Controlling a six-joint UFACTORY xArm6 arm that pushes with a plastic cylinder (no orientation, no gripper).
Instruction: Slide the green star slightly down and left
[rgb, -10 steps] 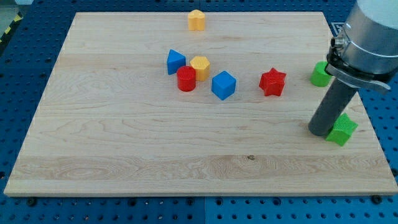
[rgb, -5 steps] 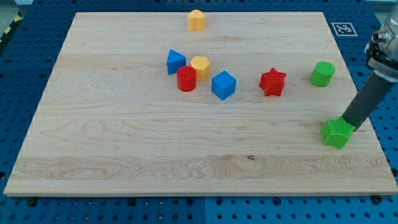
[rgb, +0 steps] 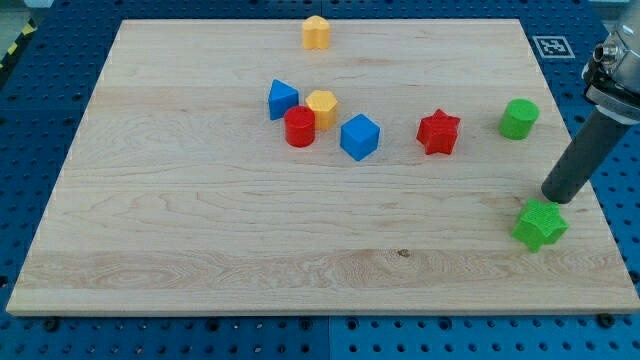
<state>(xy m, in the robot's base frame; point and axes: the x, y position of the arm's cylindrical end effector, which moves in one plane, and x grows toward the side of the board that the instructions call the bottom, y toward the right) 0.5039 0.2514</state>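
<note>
The green star (rgb: 540, 224) lies near the board's right edge, toward the view's bottom right. My tip (rgb: 555, 197) stands just above and slightly right of it, touching or nearly touching its upper edge. The dark rod rises from there to the view's upper right.
A green cylinder (rgb: 519, 118) sits above the star near the right edge. A red star (rgb: 438, 132) lies left of it. A blue cube (rgb: 360, 137), red cylinder (rgb: 299, 127), yellow block (rgb: 322, 103) and blue triangular block (rgb: 282, 99) cluster mid-board. Another yellow block (rgb: 316, 32) is at the top edge.
My tip went from the star's left side around to its upper right. The green star has slid a little down and left.
</note>
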